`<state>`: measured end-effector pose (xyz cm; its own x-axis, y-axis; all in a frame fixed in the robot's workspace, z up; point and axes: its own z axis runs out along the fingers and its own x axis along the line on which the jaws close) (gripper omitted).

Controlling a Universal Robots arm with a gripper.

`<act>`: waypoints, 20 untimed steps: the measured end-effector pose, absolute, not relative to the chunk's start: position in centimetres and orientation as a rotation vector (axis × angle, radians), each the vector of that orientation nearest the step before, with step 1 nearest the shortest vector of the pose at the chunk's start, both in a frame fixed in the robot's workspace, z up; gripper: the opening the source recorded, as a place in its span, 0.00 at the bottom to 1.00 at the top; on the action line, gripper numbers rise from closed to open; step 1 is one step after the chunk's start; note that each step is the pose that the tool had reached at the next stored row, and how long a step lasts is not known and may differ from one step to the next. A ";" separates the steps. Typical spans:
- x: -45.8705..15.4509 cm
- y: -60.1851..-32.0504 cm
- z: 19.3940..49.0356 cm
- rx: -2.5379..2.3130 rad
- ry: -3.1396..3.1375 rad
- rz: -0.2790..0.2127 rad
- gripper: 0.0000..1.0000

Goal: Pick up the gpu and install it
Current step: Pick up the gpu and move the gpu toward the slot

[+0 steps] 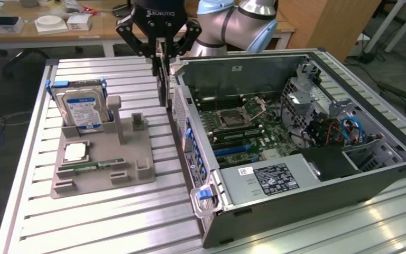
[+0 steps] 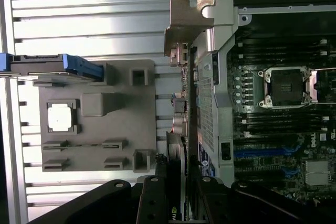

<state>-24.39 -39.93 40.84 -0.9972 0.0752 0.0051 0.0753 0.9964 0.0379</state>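
silver metal slats make up the desk [image 1: 97,222], and behind it sits a long wooden table with small boxes on it. the tool [image 1: 161,55] hangs over the far part of the desk. its two black fingers are pulled in close, and they pinch the gpu [image 1: 163,87] by its thin sides. the gpu is up in the air, standing on its edge. it hangs just beside the open computer case [image 1: 295,132], in the gap between the case and the grey tray [image 1: 97,164].

from the wrist view the tool [image 2: 178,195] grips the near end of the gpu [image 2: 185,24], and the card's shiny metal end piece sticks out past the corner of the case.

the tray holds a hard drive [image 1: 80,108] standing up in blue rails, a square chip [image 1: 74,152] and a thin green memory stick [image 1: 90,166]. inside the case is a green board [image 1: 249,127] with long slots.
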 end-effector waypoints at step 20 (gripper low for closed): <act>-21.7 -39.9 40.8 -0.118 -3.135 -0.060 0.26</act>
